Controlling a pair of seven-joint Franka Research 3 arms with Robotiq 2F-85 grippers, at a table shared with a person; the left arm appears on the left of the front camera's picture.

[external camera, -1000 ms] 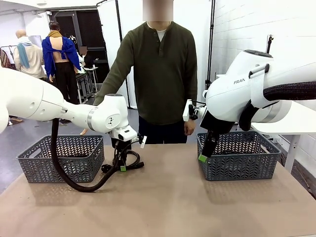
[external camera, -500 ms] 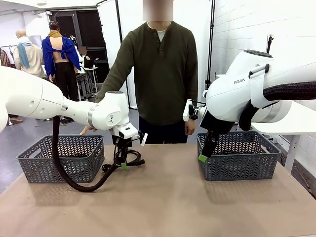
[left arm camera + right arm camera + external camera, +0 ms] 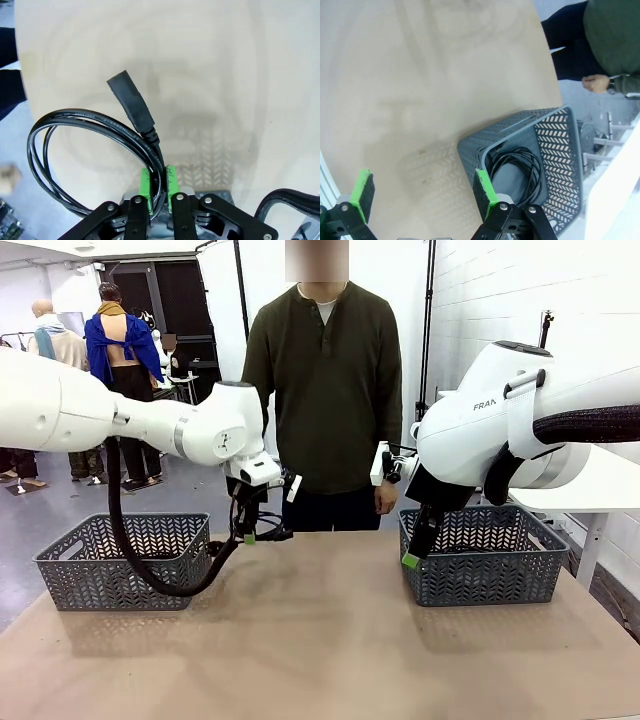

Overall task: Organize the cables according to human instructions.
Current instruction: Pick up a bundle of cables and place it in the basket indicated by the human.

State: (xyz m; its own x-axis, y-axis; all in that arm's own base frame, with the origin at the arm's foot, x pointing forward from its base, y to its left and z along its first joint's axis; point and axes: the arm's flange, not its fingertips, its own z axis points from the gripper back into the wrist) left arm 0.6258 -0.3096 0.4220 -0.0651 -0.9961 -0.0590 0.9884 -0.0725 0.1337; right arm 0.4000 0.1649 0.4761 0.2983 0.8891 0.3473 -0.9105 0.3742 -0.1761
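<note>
My left gripper [image 3: 248, 534] is shut on a coiled black cable [image 3: 266, 526] and holds it in the air above the table's far side, between the two baskets. In the left wrist view the green pads [image 3: 145, 181] of the left gripper [image 3: 157, 182] pinch two strands of that cable [image 3: 75, 122], and its chunky plug [image 3: 131, 102] sticks out over the table. My right gripper [image 3: 412, 558] hangs open at the near left corner of the right basket [image 3: 485, 580]. Another coiled cable [image 3: 520, 167] lies inside that basket [image 3: 572, 150], past the right gripper [image 3: 423, 192]. The human [image 3: 320, 380] stands behind the table.
A grey mesh basket [image 3: 120, 562] stands at the table's left. The left arm's thick black hose [image 3: 150, 575] sags in front of it. The person's hand [image 3: 595, 82] hangs near the table's far edge. The brown tabletop [image 3: 330, 650] lies bare in front.
My left gripper has risen with the cable, lifting it off the table. The person's arm that reached toward the left basket has dropped back. The right arm has not moved.
</note>
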